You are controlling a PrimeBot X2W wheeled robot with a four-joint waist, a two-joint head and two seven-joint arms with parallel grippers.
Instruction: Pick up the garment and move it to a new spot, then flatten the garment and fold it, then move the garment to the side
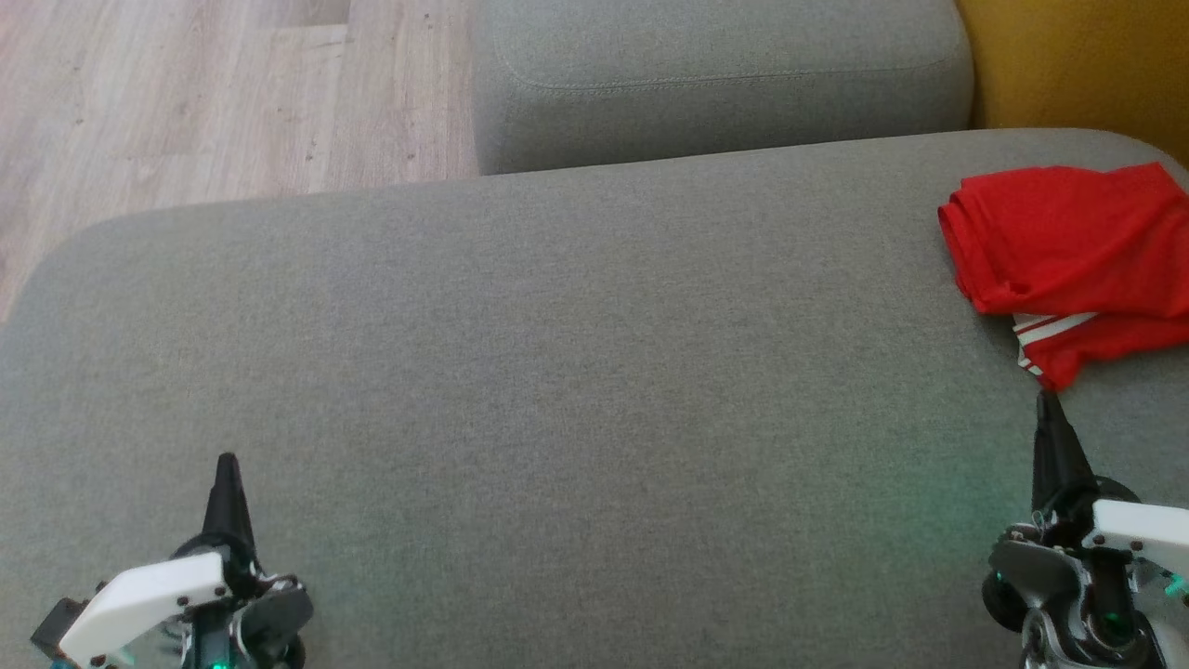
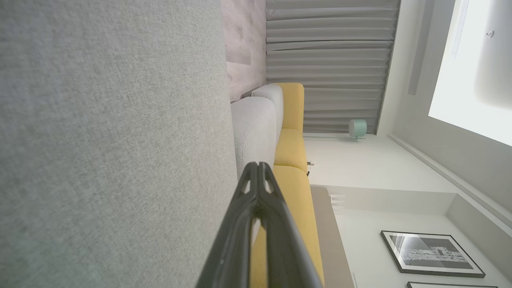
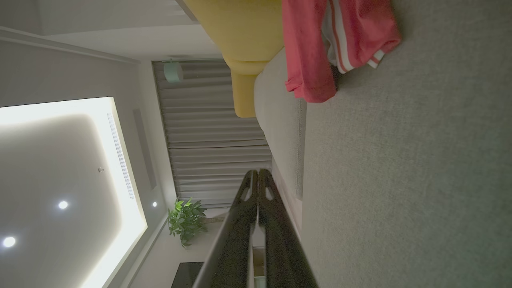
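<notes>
Garment (image 1: 1068,246) lies bunched on grey cushion (image 1: 557,372), just beyond closed right claw (image 1: 1048,401).

We are looking across a broad stretch of the grey sofa seat (image 1: 557,372) that is lying open between our left claw (image 1: 226,460) and our right claw (image 1: 1048,398). Both are pointing forward near its front edge with fingers pressed together, and a claw is getting free passage across the whole middle. The red garment (image 1: 1068,242) is lying bunched at the seat's far right, just ahead of the right claw's tip, and is taking up that corner. A second grey cushion (image 1: 715,84) is rising as a block along the back edge, and a yellow cushion (image 1: 1077,65) is standing behind the garment. At the far left the seat is dropping off to the wooden floor (image 1: 186,93).
</notes>
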